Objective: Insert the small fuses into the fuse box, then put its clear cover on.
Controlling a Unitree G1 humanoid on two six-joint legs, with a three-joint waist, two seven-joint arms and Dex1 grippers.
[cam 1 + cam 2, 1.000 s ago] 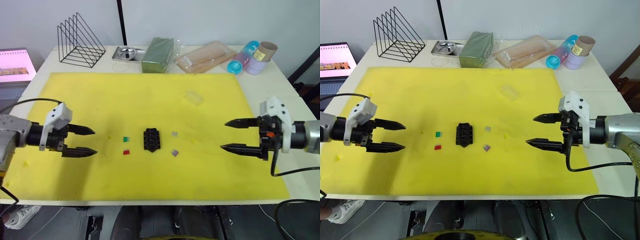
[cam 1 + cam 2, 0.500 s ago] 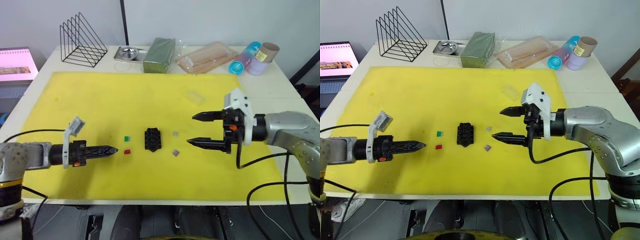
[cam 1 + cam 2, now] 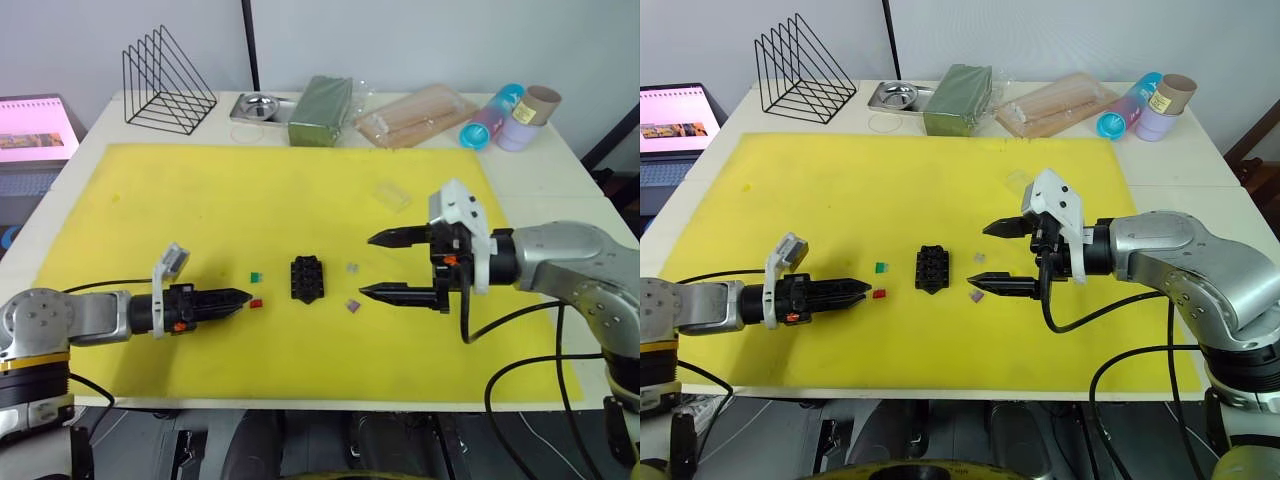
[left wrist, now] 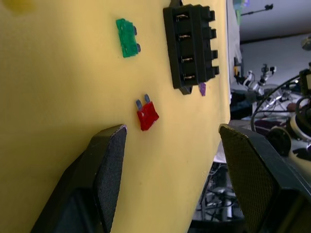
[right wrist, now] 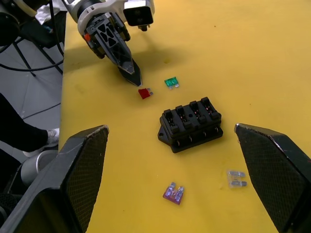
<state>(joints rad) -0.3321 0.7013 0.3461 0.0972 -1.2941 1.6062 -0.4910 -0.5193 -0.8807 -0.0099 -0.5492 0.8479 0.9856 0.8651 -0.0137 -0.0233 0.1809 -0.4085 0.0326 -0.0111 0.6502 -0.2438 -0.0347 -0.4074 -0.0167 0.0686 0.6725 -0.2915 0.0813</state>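
Yellow mat (image 3: 200,200) | fuses: 4 | fuse box (image 3: 306,278): 1 | both jaws apart, empty

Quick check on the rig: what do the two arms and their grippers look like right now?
Both arms are silver-grey metal. Each gripper, left gripper and right gripper, has two tapered black fingers with textured pads, a white housing on the wrist, small orange markings, and a black cable looping off it.

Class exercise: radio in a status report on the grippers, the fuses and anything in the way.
Both grippers open, empty. Left gripper at red fuse; right gripper near purple fuse. Fuse box empty. Nothing blocking.
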